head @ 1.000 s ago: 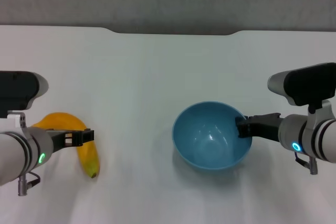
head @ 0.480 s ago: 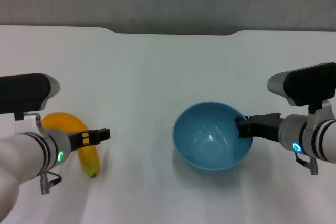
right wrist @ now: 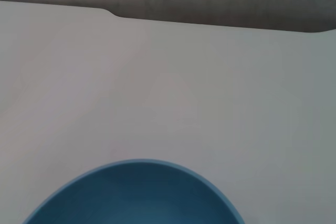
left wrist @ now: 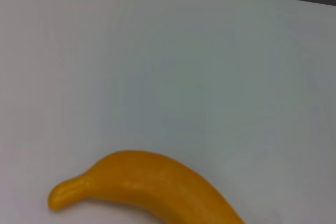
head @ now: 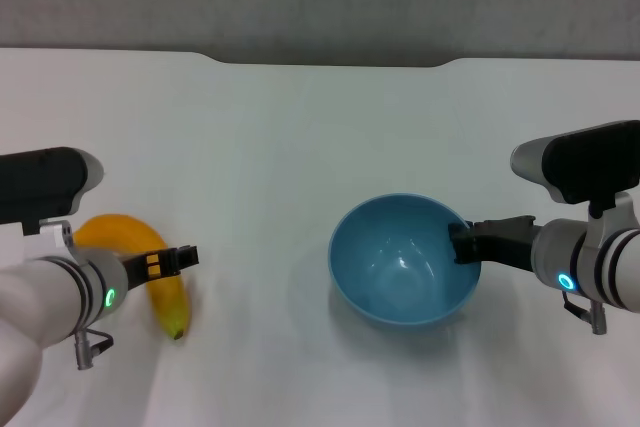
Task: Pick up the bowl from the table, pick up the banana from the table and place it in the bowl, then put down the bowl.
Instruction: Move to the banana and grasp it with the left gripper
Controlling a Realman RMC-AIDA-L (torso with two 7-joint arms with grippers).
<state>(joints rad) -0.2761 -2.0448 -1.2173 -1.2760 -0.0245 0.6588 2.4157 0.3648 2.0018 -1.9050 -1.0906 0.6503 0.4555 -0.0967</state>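
Note:
The light-blue bowl [head: 403,259] sits right of centre on the white table [head: 300,147]; its rim also shows in the right wrist view [right wrist: 136,195]. My right gripper [head: 462,242] is shut on the bowl's right rim. The yellow-orange banana [head: 168,299] lies at the left, its dark tip toward the near edge; it also shows in the left wrist view [left wrist: 152,187]. My left gripper [head: 176,260] hovers over the banana's middle, reaching in from the left. The banana lies flat on the table.
The table's far edge has a shallow notch [head: 325,59] with a grey wall behind it. Bare white tabletop lies between the banana and the bowl and across the far half.
My left arm swung forward and right over the banana, then drew back slightly to the left. The banana, the bowl and my right arm have not moved.

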